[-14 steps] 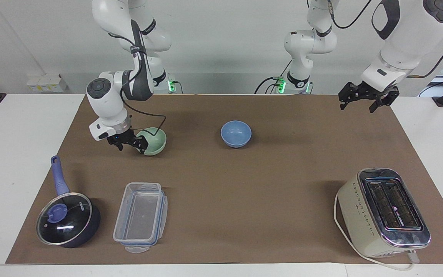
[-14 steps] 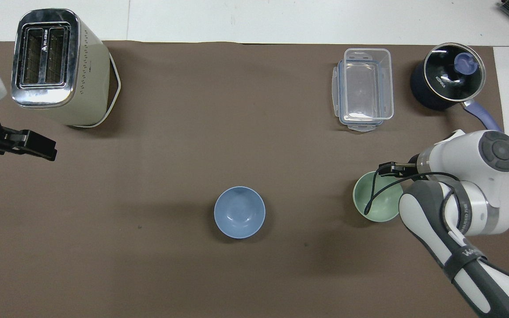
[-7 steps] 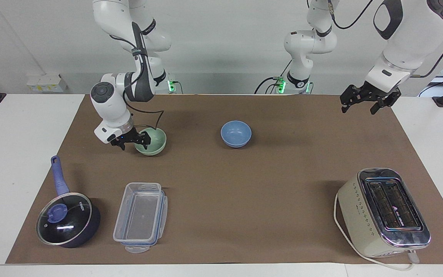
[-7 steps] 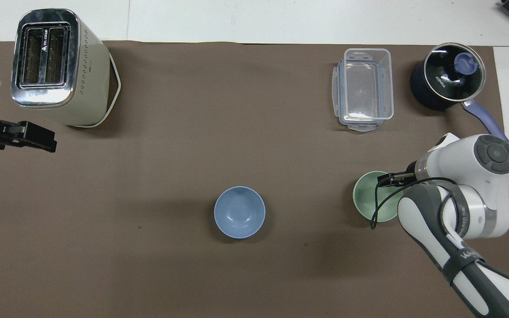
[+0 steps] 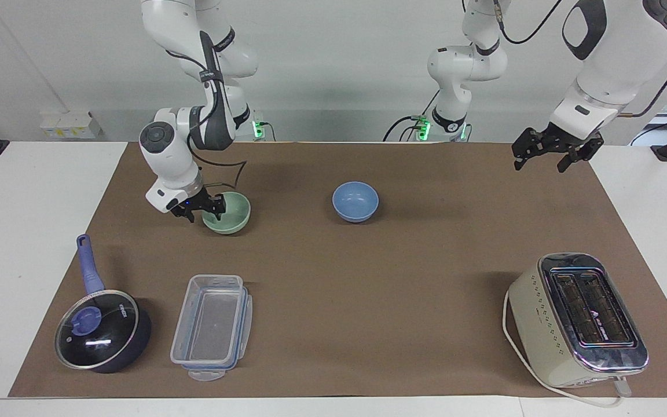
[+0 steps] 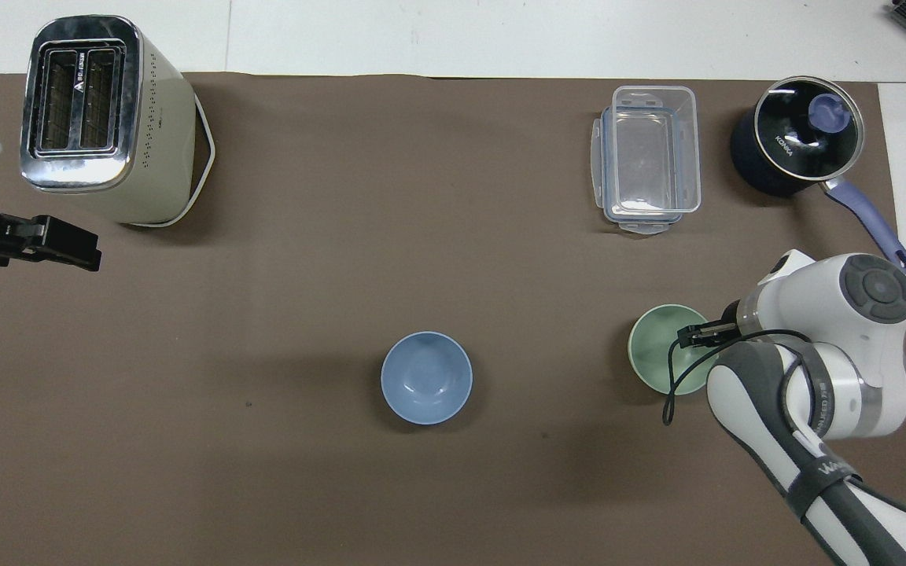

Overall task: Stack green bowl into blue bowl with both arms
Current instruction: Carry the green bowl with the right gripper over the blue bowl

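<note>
The right gripper (image 5: 202, 209) straddles the rim of the green bowl (image 5: 230, 212), seemingly to pinch its wall for lifting, though I cannot tell whether its fingers are clamped yet. That bowl sits empty near the robots' edge toward the right arm's end, with the empty blue bowl (image 5: 355, 201) mid-edge. The left gripper (image 5: 548, 152) waits with its fingers apart over the left arm's corner.

The right gripper (image 5: 202, 211) straddles the rim of the green bowl (image 5: 230, 212), the blue bowl (image 5: 355, 201) sits apart toward the table's middle, and the left gripper (image 5: 548, 152) hangs spread above the brown mat (image 5: 368, 278).
</note>
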### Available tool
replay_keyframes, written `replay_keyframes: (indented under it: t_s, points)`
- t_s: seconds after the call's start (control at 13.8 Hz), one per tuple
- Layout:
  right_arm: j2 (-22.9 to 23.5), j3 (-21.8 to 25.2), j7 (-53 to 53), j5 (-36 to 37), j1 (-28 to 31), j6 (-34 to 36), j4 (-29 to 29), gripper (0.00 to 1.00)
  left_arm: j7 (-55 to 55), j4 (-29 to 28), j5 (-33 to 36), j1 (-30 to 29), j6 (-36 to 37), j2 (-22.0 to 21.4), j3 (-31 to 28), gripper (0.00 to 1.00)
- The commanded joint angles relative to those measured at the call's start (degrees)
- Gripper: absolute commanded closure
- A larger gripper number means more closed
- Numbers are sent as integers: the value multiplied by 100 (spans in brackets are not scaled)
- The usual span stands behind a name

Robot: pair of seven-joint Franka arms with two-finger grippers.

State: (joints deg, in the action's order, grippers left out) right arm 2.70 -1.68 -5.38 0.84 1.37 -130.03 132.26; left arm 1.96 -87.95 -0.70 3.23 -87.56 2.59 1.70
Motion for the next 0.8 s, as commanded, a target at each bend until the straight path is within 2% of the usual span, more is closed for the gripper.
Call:
replay_keyframes:
  t_s: [0.0,0.07,0.43,0.72]
  points:
    - [-191,-17,-226,-22,21,206,142,94,-47,-3,-70,-95,-51,5,50,0]
    - [-191,-25,-235,-22,21,233,133,100,-47,-3,-70,-95,-51,5,50,0]
    - [-331,-78,-165,-40,-32,785,-200,100,-47,-3,-70,-95,-51,5,50,0]
    - [-507,-78,53,-479,-505,1077,-490,100,-47,-3,-70,-95,-51,5,50,0]
